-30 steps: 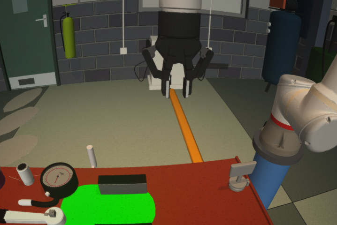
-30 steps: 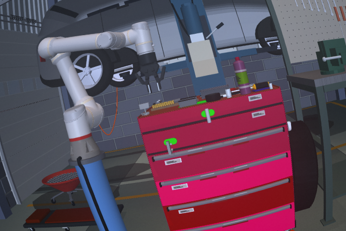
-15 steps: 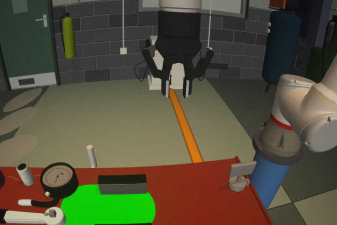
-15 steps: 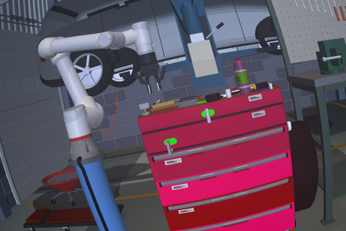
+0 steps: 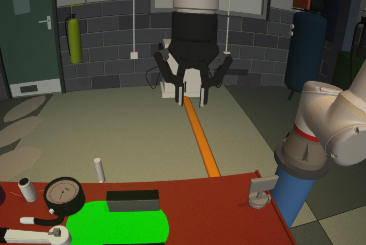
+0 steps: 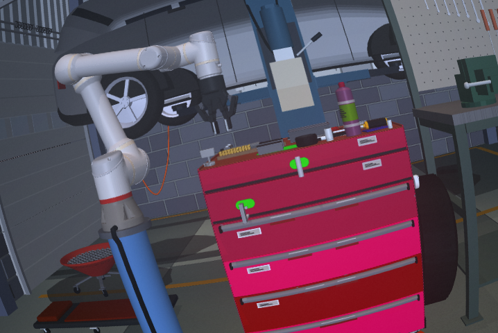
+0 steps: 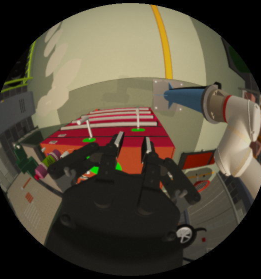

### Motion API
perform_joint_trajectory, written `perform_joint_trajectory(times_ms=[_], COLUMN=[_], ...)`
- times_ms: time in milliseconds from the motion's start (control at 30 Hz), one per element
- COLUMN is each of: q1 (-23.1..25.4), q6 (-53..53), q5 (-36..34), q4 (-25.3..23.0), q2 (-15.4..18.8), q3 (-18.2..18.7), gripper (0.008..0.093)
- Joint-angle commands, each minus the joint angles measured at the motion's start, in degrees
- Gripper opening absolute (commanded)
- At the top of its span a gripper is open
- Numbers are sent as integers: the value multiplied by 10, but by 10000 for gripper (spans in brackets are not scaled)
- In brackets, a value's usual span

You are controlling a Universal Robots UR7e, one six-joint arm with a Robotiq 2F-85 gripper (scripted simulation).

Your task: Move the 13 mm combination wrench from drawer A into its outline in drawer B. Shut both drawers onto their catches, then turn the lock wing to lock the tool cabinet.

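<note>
My gripper (image 5: 192, 101) (image 6: 220, 126) (image 7: 132, 141) hangs in the air above and in front of the left end of the red tool cabinet (image 6: 312, 220), open and empty. The two top drawers both sit closed; each has a pull peg on a green patch, the upper (image 6: 299, 165) and the lower (image 6: 243, 209). The lock wing (image 5: 261, 187) (image 6: 207, 154) stands on the cabinet top at its left corner. The 13 mm wrench is hidden from me.
Behind the cabinet are a brick wall and a blue lift column (image 6: 285, 66). On the cabinet top lie a dial gauge (image 5: 63, 194), a socket (image 5: 27, 189), a ratchet (image 5: 30, 235), a dark block (image 5: 133, 200) and a bottle (image 6: 347, 110). The arm's base (image 6: 139, 267) stands left.
</note>
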Motion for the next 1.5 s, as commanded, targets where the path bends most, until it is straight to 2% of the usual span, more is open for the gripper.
perform_joint_trajectory(times_ms=[0, 1000, 1467], q1=[0, 0, 0], q6=[12, 539, 708], q5=[0, 0, 0], q4=[0, 0, 0], q2=[0, 0, 0], q3=[0, 0, 0], gripper=[380, 380, 380])
